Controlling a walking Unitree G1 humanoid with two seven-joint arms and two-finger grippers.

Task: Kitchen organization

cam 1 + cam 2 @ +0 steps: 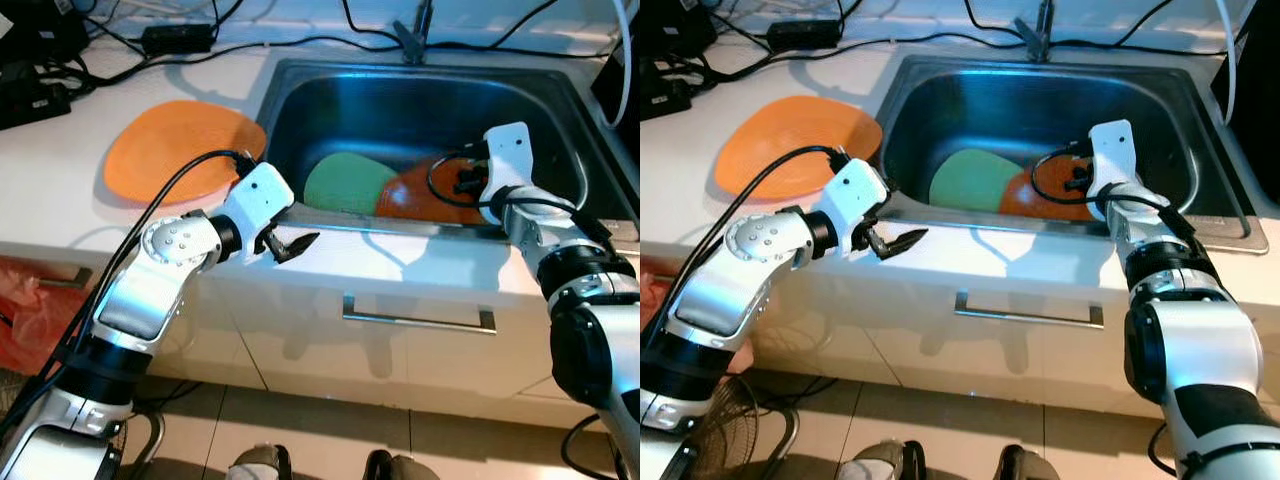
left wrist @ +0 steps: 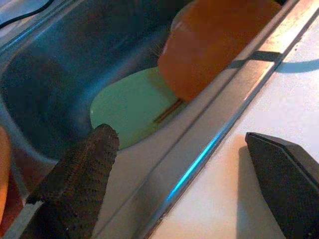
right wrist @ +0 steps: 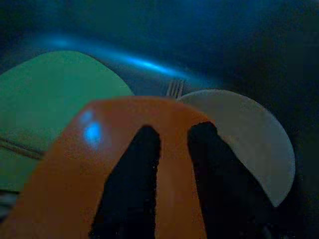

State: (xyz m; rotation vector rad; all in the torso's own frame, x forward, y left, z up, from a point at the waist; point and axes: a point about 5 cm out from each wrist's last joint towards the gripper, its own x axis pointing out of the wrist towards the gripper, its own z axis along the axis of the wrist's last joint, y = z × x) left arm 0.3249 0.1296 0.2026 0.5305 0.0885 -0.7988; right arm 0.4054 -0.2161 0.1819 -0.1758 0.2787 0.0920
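Head stereo pair looks down from above onto the sink and counter front, both eyes sharing nearly everything. Left wrist camera sits close over the sink's front rim, facing in. Right wrist camera peers from inside the basin, tight on the orange plate.

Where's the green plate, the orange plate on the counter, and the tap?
green plate [image 1: 345, 183], left eye view, its middle.
orange plate [image 1: 175, 150], left eye view, its middle.
tap [image 1: 411, 40], left eye view, its base.
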